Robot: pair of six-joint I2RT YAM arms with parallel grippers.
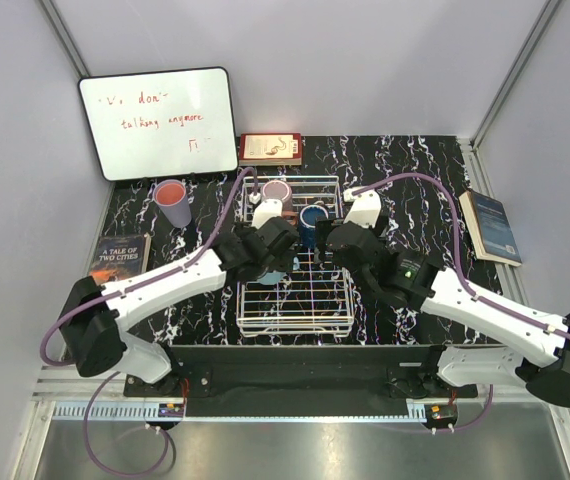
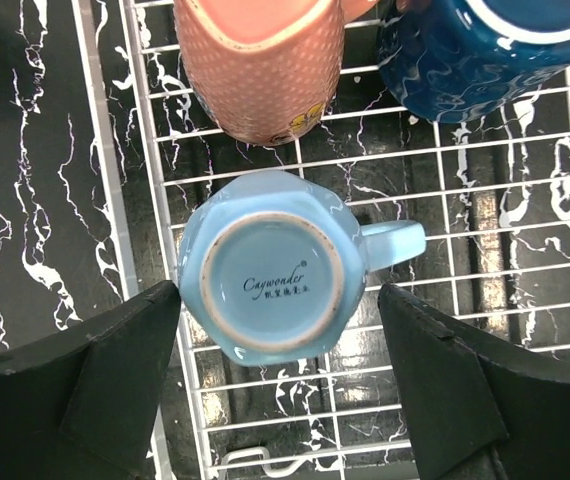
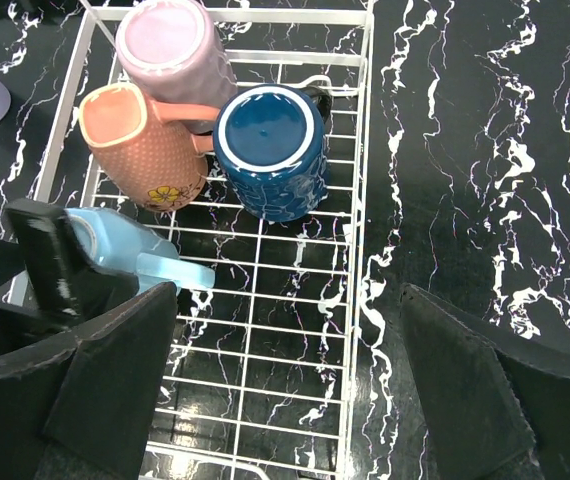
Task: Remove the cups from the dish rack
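The white wire dish rack (image 1: 295, 300) stands mid-table. In it are a mauve cup (image 3: 170, 45) upside down, a salmon pink cup (image 3: 140, 145) upside down, a dark blue mug (image 3: 270, 150) upside down, and a light blue mug (image 2: 270, 280) upside down at the rack's left edge. My left gripper (image 2: 277, 295) is open just above the light blue mug, with one finger on each side and neither touching it. My right gripper (image 3: 287, 295) is open and empty over the rack's bare near right part. A lavender cup (image 1: 173, 203) with a reddish inside stands on the table, left of the rack.
A whiteboard (image 1: 158, 122) leans at the back left. A red book (image 1: 271, 148) lies behind the rack. Another book (image 1: 120, 258) lies at the left edge and a blue book (image 1: 492, 226) at the right edge. The two wrists are close together over the rack.
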